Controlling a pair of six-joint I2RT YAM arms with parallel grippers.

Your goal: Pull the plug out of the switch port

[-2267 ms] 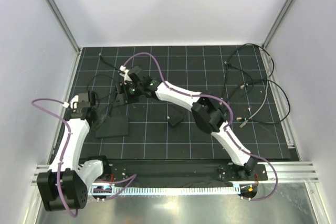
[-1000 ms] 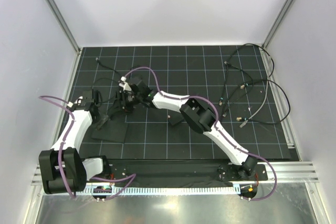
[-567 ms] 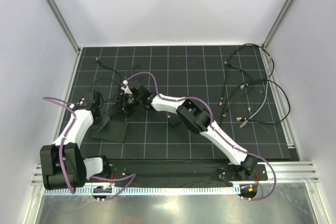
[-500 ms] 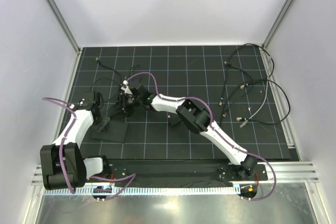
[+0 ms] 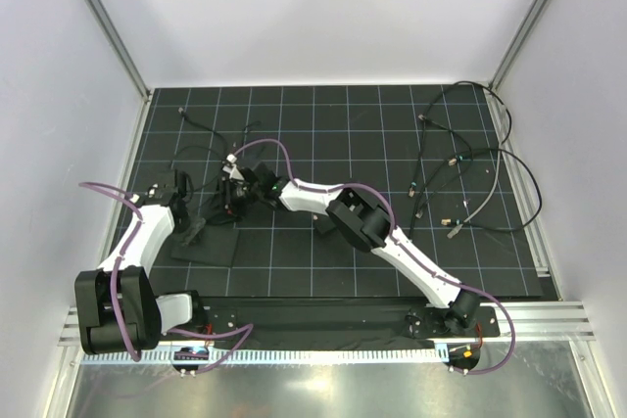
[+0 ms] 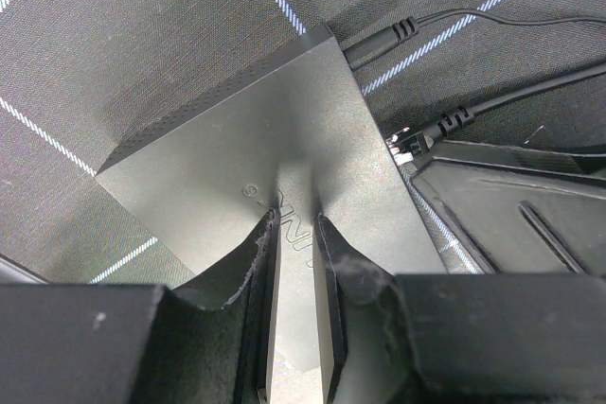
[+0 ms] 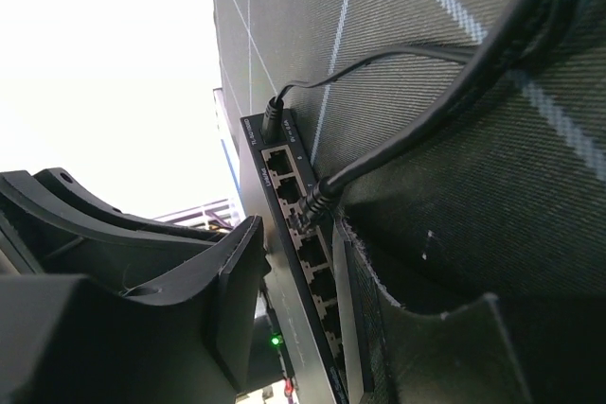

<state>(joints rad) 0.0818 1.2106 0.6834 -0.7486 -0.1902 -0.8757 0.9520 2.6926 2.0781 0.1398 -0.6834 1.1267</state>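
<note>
The switch [image 5: 208,246] is a flat matte-black box at the left of the mat. My left gripper [image 6: 295,218] is all but shut, its fingertips [image 6: 256,262] on the box's broad top face [image 6: 237,149]; it also shows in the top view [image 5: 193,230]. The port edge [image 7: 301,262] has a row of sockets. The plug [image 7: 311,203] with its black cable sits in the third one; it also shows in the left wrist view [image 6: 409,139]. A round power plug [image 7: 270,106] is at the end. My right gripper [image 7: 298,229] is open and straddles the port edge just short of the plug.
A small black square block [image 5: 324,226] lies mid-mat, partly under the right arm. Several loose cables [image 5: 470,173] are spread at the right. A thin cable [image 5: 201,124] runs off behind the switch. White walls close in the mat's left, far and right sides.
Over two seconds my left gripper came down onto the switch and my right gripper moved left up to its port edge. In the last half second only the right gripper crept slightly closer.
</note>
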